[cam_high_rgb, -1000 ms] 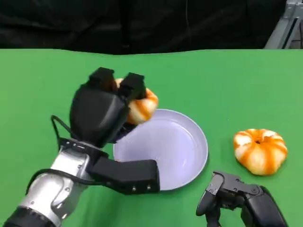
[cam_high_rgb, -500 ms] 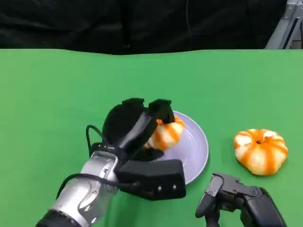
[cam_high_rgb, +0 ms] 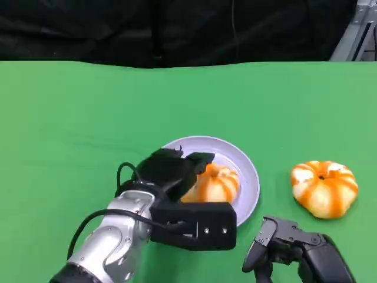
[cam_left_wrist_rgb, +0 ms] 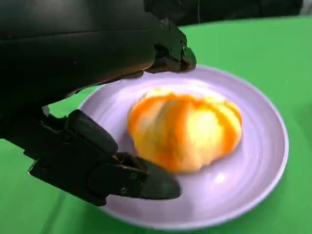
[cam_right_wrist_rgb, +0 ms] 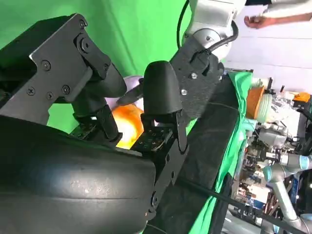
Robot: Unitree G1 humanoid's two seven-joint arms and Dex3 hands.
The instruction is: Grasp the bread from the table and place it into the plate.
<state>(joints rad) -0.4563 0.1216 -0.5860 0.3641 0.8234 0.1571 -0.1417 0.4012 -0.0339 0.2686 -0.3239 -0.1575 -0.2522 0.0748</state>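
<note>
Right hand point(cam_high_rgb: 288, 247): nearest camera, idle, fingers curled, nothing held. Left hand point(cam_high_rgb: 174, 174): over lilac round plate point(cam_high_rgb: 250, 177), fingers loosely bracketing orange-and-white striped round bread point(cam_high_rgb: 217, 184); releasing it. Bread rests inside plate, just ahead of fingertips. Second identical bun point(cam_high_rgb: 323, 187) well right, beyond right hand.

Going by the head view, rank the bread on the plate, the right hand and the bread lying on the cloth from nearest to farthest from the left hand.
1. Bread on the plate: right beside the left hand, on the purple plate.
2. Right hand: low at the right, near the table's edge.
3. Bread on the cloth: far right, off the plate.
</note>
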